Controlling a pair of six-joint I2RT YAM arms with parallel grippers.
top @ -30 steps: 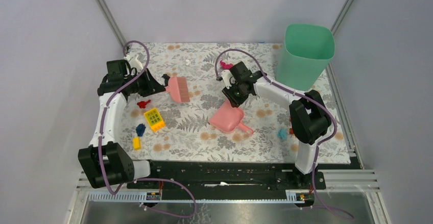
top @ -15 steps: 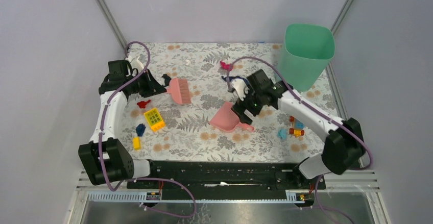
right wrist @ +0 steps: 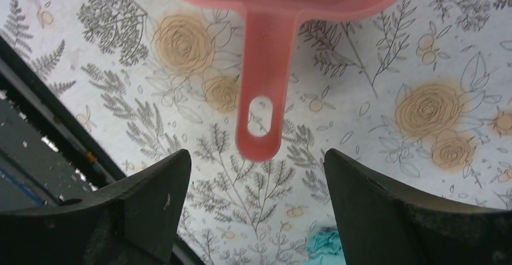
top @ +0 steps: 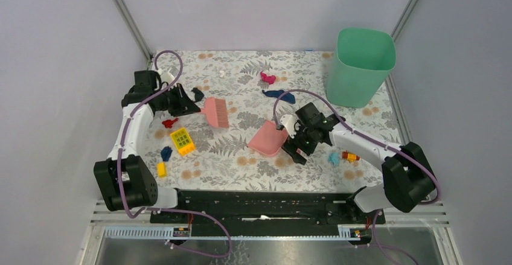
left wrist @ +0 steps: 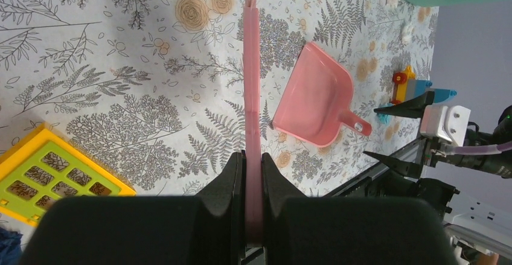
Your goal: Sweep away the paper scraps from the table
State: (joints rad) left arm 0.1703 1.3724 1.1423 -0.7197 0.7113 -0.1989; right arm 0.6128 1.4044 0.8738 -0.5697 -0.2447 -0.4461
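lying beside r gripper (top: 294,146): cyan scrap (top: 333,157)

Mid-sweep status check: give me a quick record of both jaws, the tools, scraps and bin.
left jaws: shut on pink brush
right jaws: open, straddling handle of pink dustpan, not gripping
paper scraps: magenta, dark blue, red, cyan, loose on table
pink dustpan load: none seen
green bin: upright, far right corner
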